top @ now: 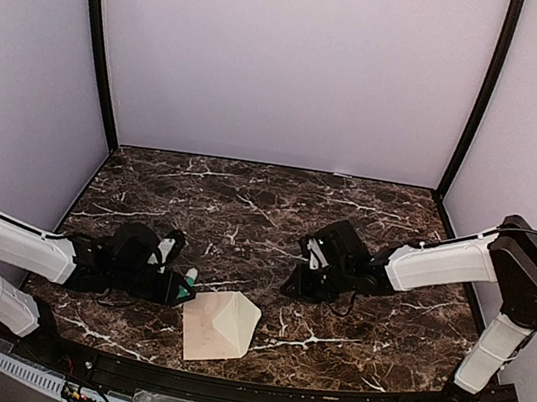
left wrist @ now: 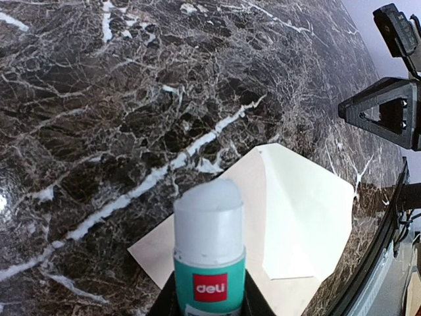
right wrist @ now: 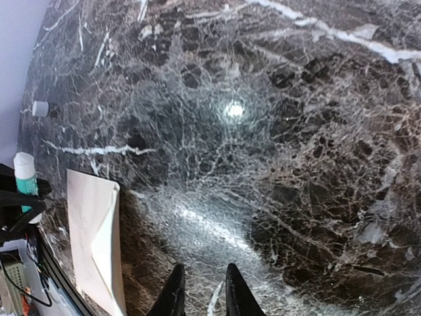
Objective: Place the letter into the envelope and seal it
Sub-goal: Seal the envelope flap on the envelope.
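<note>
The counter (top: 247, 208) was dark brown marble with white veins, and pale lilac walls (top: 289, 63) closed it on three sides.

The envelope (top: 217, 327) lay flat on the counter near the front edge, a little to the left of the middle, between your two arms. Its pointed flap (left wrist: 302, 210) stood partly raised on the side toward your right arm. I cannot tell whether the letter was inside; no separate sheet could be made out.

Your left pincer (top: 173, 286) was clenched on a glue stick (left wrist: 209, 243). The stick had a green body with a red label, and its white glue tip was uncovered. In the left wrist view the tip stood over the left part of the envelope. From above it was just beside the far left corner of the envelope. I cannot tell if the glue touched the paper.

Your right pincer (right wrist: 204, 296) was low over bare marble, to the right of the envelope and apart from it. Its two fingers stood a little apart and nothing was between them, so it was released.

In the right wrist view a small white cap (right wrist: 41, 108) lay on the counter, beyond the glue stick and near the wall.
</note>
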Available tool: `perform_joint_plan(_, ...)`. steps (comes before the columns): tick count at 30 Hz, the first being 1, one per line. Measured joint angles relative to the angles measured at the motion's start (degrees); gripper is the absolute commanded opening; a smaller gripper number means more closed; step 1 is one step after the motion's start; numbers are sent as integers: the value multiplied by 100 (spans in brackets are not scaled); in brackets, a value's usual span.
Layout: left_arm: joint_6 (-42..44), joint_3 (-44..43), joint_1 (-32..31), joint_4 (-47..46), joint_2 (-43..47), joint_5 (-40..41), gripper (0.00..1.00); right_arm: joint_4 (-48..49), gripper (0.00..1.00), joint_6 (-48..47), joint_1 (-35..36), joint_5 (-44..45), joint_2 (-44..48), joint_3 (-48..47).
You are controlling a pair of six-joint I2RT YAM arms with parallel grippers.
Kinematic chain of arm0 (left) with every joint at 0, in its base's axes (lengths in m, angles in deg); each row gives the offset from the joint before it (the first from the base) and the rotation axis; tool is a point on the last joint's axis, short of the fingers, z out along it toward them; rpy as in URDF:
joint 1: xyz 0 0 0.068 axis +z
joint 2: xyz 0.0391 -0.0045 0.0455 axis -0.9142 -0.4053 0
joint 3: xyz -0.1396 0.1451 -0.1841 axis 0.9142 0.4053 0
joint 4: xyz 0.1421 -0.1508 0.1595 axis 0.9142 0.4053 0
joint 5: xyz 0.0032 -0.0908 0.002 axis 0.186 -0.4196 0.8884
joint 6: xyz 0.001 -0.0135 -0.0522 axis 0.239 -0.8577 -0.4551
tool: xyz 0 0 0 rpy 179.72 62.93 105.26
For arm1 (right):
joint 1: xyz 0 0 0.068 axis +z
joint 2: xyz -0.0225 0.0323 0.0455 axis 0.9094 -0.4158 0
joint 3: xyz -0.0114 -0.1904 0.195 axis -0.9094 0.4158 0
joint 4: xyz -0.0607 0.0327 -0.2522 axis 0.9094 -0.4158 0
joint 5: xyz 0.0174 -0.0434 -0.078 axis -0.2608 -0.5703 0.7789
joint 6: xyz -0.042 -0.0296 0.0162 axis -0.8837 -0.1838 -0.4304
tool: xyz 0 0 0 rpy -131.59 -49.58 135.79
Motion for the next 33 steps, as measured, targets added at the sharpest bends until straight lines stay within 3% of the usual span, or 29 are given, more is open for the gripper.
perform_joint_plan(11, 2, 127, 0, -391, -514, -411, 0, 2, 14, -57, 404, -291, -752, -435)
perform_joint_plan(33, -7, 262, 0, -857, -669, -490, 0, 1093, 9, 192, 1084, -1342, -1596, -1010)
